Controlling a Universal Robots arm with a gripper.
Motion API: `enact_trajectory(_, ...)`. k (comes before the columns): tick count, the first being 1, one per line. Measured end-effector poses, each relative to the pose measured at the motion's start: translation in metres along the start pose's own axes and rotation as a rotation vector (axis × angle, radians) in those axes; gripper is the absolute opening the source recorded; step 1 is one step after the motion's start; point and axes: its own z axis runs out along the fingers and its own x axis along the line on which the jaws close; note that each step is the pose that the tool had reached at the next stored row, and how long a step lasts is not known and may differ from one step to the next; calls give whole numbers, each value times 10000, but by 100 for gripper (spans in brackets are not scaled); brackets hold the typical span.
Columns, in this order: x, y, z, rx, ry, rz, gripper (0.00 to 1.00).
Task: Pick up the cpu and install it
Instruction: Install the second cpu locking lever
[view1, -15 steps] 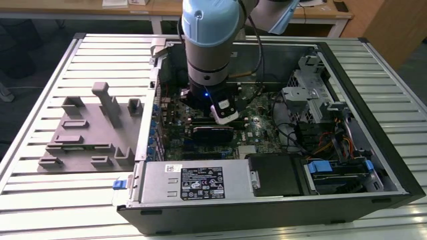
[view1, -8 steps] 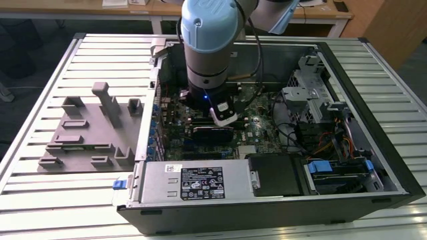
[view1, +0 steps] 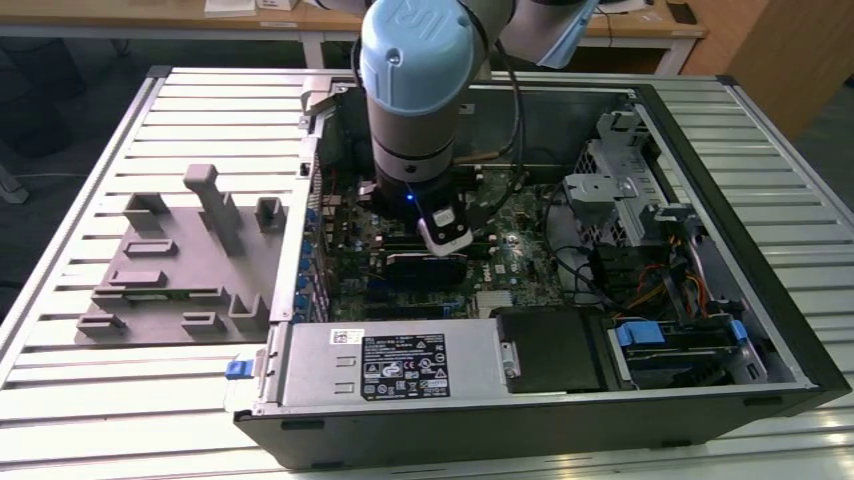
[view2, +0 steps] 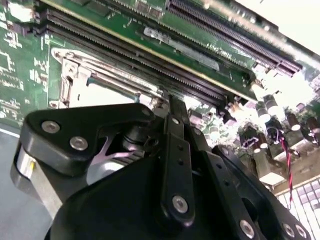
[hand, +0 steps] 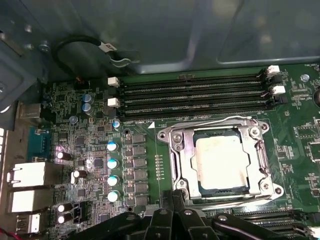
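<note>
In the first wrist view the cpu (hand: 222, 162), a flat silvery-grey square with a thin greenish rim, lies seated in the motherboard socket, with the metal socket frame (hand: 215, 127) around it. My gripper (hand: 173, 196) hangs just beside the socket's edge, its black fingers closed together with nothing between them. The second wrist view has the gripper (view2: 170, 107) close over the socket frame (view2: 75, 75). In the exterior view the arm reaches down into the open computer case, and the gripper (view1: 411, 221) sits low over the green motherboard (view1: 514, 250).
Four memory slots (hand: 195, 92) run alongside the socket. Capacitors (hand: 112, 165) and rear ports (hand: 30, 175) stand beside it. The case holds a power supply (view1: 387, 365), drive cage (view1: 621, 190) and cables (view1: 654, 275). A grey fixture (view1: 174, 260) lies at the exterior view's left.
</note>
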Motion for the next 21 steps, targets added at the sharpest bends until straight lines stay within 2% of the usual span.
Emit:
enact_trajectory(14,38,-22,17,12,1,0,11)
enact_trajectory(21,38,-24,23,54,-3,-1,11)
